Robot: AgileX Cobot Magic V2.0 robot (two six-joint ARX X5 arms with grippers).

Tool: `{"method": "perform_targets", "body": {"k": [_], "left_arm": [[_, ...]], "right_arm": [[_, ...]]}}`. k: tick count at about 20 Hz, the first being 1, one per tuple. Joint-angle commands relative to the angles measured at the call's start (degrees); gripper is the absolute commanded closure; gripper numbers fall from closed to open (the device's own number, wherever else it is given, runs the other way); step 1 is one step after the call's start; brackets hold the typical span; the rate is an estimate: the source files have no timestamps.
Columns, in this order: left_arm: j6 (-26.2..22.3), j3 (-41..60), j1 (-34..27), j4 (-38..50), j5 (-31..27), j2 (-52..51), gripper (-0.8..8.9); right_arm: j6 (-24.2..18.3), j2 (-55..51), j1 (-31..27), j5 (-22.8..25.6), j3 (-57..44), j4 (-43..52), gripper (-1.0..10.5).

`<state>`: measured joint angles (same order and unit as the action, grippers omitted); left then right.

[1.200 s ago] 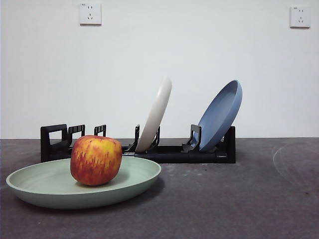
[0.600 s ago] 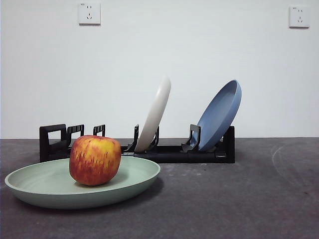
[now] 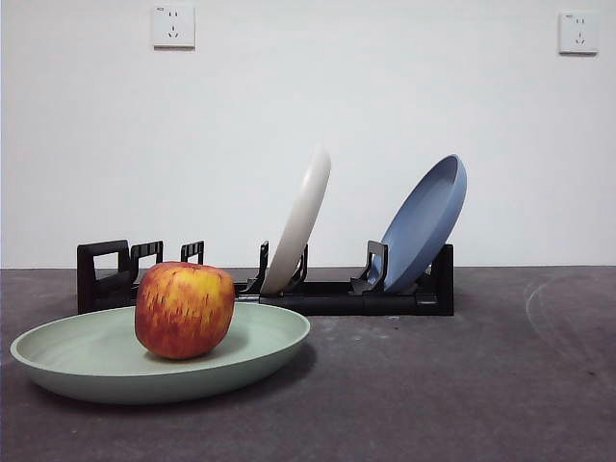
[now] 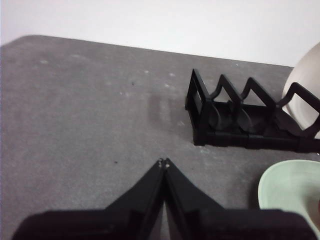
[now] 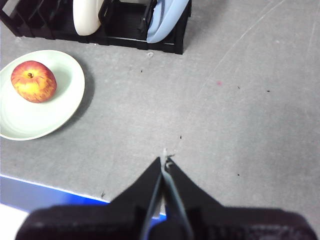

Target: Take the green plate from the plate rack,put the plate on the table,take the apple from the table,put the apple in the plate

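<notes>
The green plate (image 3: 260, 342) lies flat on the table (image 3: 462, 385) in front of the plate rack (image 3: 327, 294). The apple (image 3: 185, 309) sits in the plate, upright. The right wrist view shows the apple (image 5: 33, 81) in the plate (image 5: 55, 112) from above, beside the rack (image 5: 125, 35). My left gripper (image 4: 164, 163) is shut and empty, held over bare table near the rack's handle end (image 4: 205, 112); the plate's rim (image 4: 287, 187) shows at the edge. My right gripper (image 5: 164, 161) is shut and empty, well away from the plate.
A cream-white plate (image 3: 300, 221) and a blue plate (image 3: 423, 223) stand tilted in the rack. The table's front edge (image 5: 50, 187) with a blue strip lies near my right gripper. Two wall sockets (image 3: 172, 25) are on the white wall behind.
</notes>
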<state>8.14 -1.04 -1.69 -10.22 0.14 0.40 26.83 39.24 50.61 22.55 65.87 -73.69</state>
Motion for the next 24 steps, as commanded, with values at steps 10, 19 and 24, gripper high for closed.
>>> {"method": "perform_targets", "body": {"k": [10,19,24], "left_arm": [[-1.57,0.46,2.45,0.66,0.09,0.22,8.17],[-1.57,0.46,2.45,0.66,0.09,1.79,8.17],[-1.57,0.46,2.45,0.66,0.09,2.91,8.17]], "right_arm": [[0.55,-0.09,0.04,0.26,-0.48,0.22,9.5],[0.57,-0.09,0.04,0.26,-0.48,0.22,9.5],[-2.12,-0.09,0.04,2.01,-0.50,0.22,9.5]]}}
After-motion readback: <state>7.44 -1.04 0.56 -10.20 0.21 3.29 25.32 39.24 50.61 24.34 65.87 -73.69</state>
